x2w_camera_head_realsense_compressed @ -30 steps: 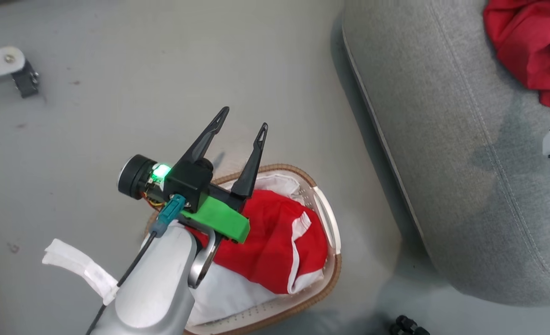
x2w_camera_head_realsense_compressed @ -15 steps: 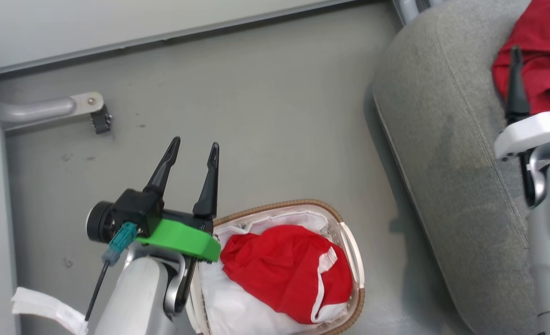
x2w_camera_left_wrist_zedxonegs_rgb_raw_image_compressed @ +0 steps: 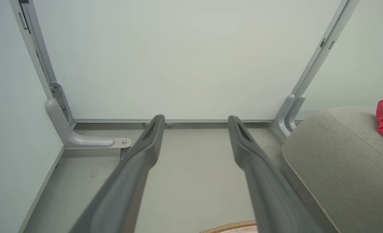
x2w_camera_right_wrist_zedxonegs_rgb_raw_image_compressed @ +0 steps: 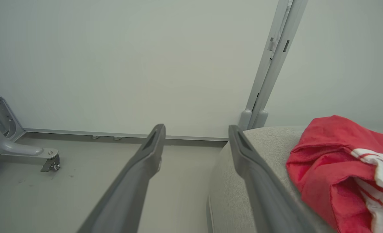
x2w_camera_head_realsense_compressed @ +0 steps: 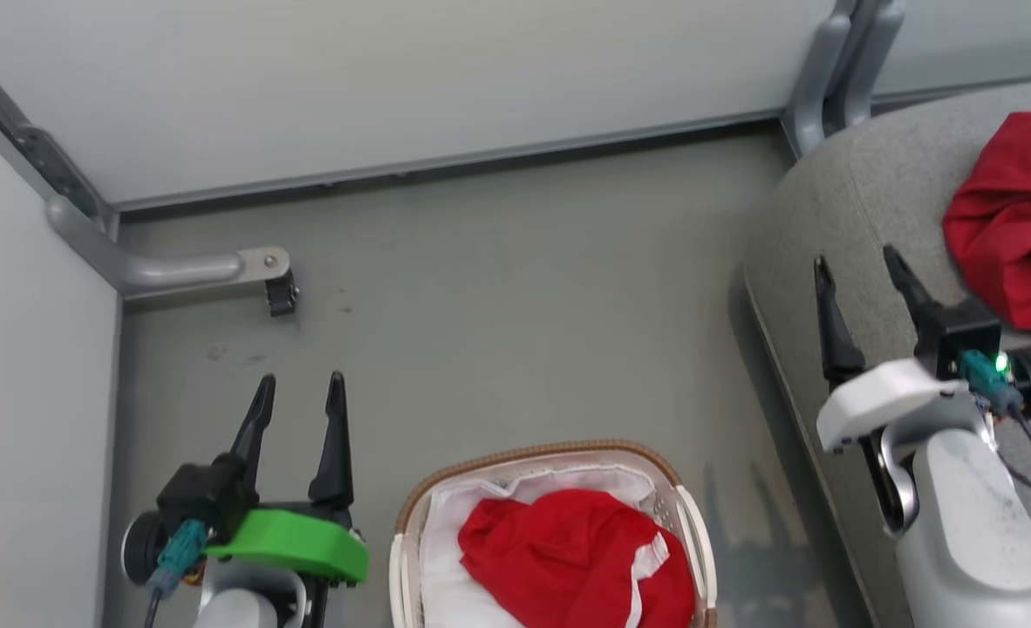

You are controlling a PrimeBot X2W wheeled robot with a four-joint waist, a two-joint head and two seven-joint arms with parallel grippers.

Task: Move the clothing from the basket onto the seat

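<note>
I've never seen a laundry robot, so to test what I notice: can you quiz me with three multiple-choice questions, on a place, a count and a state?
1. Where does the oval white perforated plastic basket with a brown woven rim stand? A on the grey floor; B on a table; C on a shelf.
2. How many bright red garments lie on the grey fabric seat? A none; B one; C two.
3. How are the left gripper and right gripper? A both open, empty; B both shut on cloth; C one shut.
Answers: 1 A, floor shows beside it; 2 B, one garment lies there, the other garment in the basket; 3 A, their dark fingers stand apart, nothing between.
</note>
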